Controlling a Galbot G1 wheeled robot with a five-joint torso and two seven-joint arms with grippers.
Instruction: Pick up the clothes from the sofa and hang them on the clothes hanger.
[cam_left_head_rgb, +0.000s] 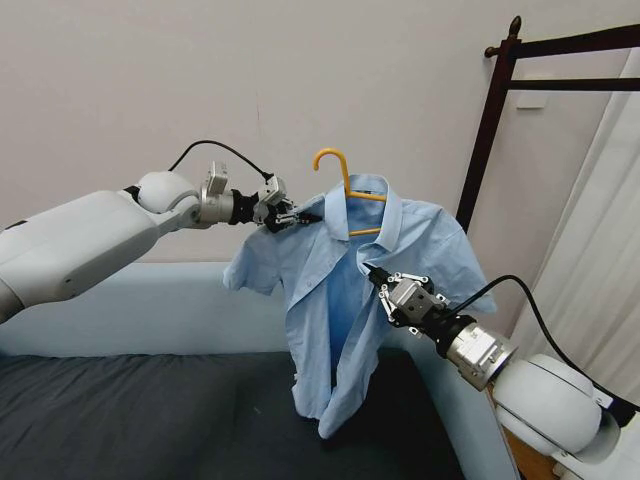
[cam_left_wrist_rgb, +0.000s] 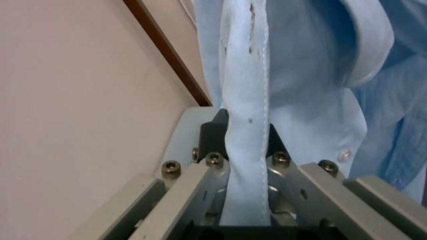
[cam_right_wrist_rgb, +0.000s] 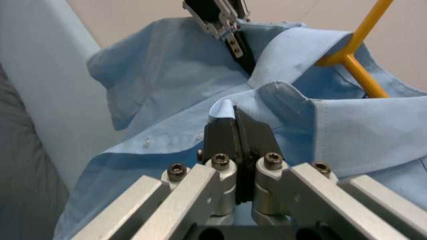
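Note:
A light blue shirt (cam_left_head_rgb: 330, 310) hangs in the air above the sofa on a yellow hanger (cam_left_head_rgb: 336, 160), whose hook sticks up out of the collar. My left gripper (cam_left_head_rgb: 303, 215) is shut on the shirt's shoulder beside the collar; in the left wrist view a fold of blue fabric (cam_left_wrist_rgb: 245, 100) runs between its fingers (cam_left_wrist_rgb: 212, 135). My right gripper (cam_left_head_rgb: 372, 272) is shut on the shirt's front edge below the collar, and the right wrist view shows this grip (cam_right_wrist_rgb: 233, 125) with the hanger (cam_right_wrist_rgb: 357, 60) and the left gripper (cam_right_wrist_rgb: 223, 25) beyond it.
A dark wooden clothes rack (cam_left_head_rgb: 492, 120) stands at the right, just behind the shirt, with a crossbar at the top. A white curtain (cam_left_head_rgb: 605, 250) hangs beside it. Below lies the sofa, with a light blue back (cam_left_head_rgb: 150, 310) and a dark seat cushion (cam_left_head_rgb: 150, 410).

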